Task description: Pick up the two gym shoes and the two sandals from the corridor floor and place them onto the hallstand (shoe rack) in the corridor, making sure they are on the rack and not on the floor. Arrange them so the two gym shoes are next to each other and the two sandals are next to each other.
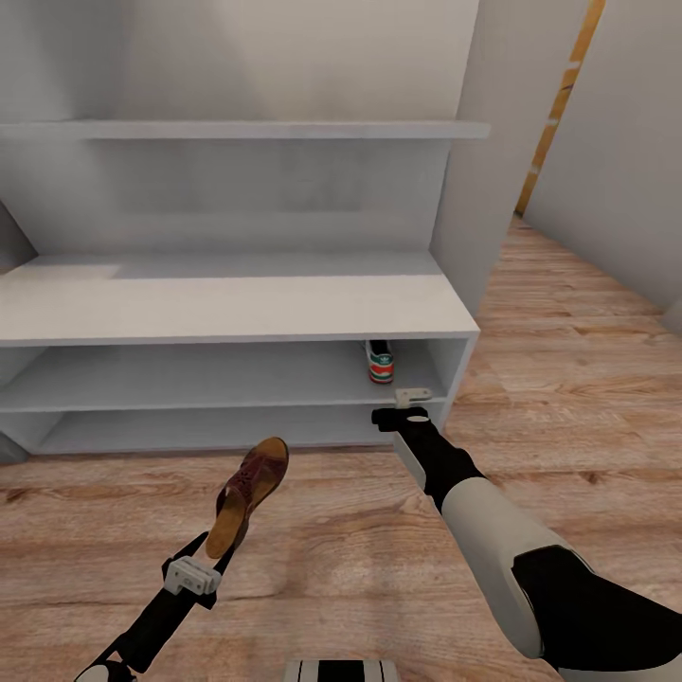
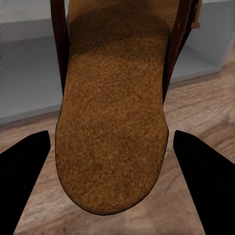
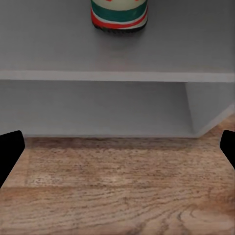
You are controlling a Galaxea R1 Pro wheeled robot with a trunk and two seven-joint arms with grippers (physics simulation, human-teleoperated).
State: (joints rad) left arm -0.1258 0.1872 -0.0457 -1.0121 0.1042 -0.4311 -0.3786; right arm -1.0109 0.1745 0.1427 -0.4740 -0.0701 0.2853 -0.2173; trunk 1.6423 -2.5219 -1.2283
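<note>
Sandal, perforated brown leather, in left hand.

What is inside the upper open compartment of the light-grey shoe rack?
One white gym shoe with green and red stripes stands at the right end of the light-grey shoe rack's upper compartment. The rest of that shelf looks bare, though the flat top hides its back part.

Grey hallstand, gym shoe on upper shelf

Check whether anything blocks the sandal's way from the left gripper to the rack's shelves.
Nothing visible does. The sandal is held by the left gripper above bare floor, and the hallstand shelves directly ahead are open.
</note>
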